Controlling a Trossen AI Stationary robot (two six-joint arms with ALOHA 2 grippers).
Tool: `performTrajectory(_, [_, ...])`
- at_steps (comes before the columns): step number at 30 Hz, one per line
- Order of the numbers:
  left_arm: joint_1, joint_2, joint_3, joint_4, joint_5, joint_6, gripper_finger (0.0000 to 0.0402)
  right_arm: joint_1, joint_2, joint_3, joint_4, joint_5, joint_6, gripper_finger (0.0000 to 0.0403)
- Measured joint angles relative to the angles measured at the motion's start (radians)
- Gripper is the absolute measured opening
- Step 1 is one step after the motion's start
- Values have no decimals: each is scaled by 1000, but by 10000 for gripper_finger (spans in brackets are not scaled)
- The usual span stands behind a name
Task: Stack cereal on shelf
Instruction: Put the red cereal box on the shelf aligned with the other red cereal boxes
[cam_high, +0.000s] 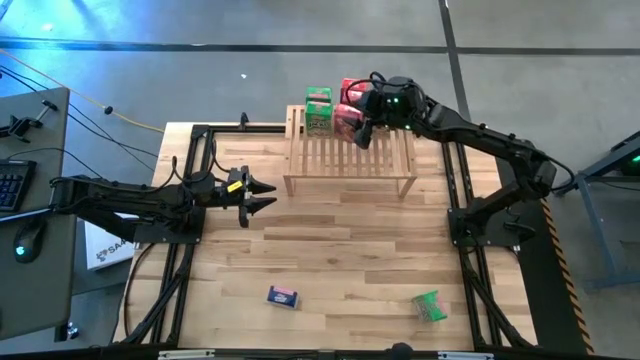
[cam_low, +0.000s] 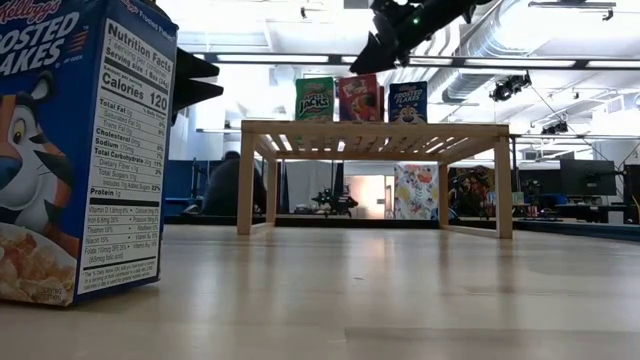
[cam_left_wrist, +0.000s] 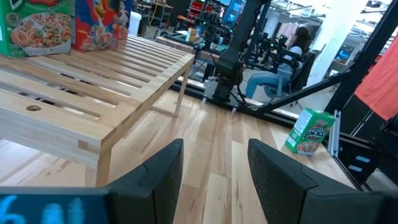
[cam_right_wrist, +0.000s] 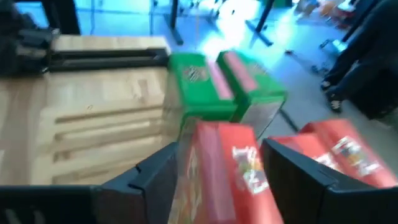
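The light-wood shelf (cam_high: 350, 160) stands at the table's far middle. Cereal boxes stand along its far edge: green (cam_high: 319, 110) and red (cam_high: 347, 122). The low view shows green (cam_low: 315, 99), red (cam_low: 360, 98) and blue (cam_low: 407, 102). My right gripper (cam_high: 362, 132) is open over the red box (cam_right_wrist: 227, 168), one finger on either side of its top; in the low view its tips (cam_low: 368, 62) are just above the box. My left gripper (cam_high: 268, 195) is open and empty, left of the shelf. A blue box (cam_high: 283, 296) and a green box (cam_high: 430, 306) lie on the near table.
The blue box (cam_low: 80, 150) stands close to the low camera and fills that view's left. The green box (cam_left_wrist: 309, 130) stands upright past the shelf's leg in the left wrist view. Black frame rails (cam_high: 200, 180) run along both table sides. A person (cam_left_wrist: 292, 56) sits beyond the table.
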Motion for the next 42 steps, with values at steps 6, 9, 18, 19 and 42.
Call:
performTrajectory(6, [0, 0, 0, -2, 0, 0, 170, 4, -14, 0, 34, 41, -33, 235])
performTrajectory(9, [0, 0, 0, -17, 0, 0, 170, 28, -33, 0, 5, 54, -51, 233])
performTrajectory(18, [0, 0, 0, -17, -1, 18, 170, 170, -23, 1, -117, 119, -17, 113])
performTrajectory(19, [0, 0, 0, -17, -1, 20, 170, 180, -10, 1, -119, 134, -8, 95])
performTrajectory(42, [0, 0, 0, -44, -1, 35, 170, 201, 108, 1, -82, 498, 98, 21])
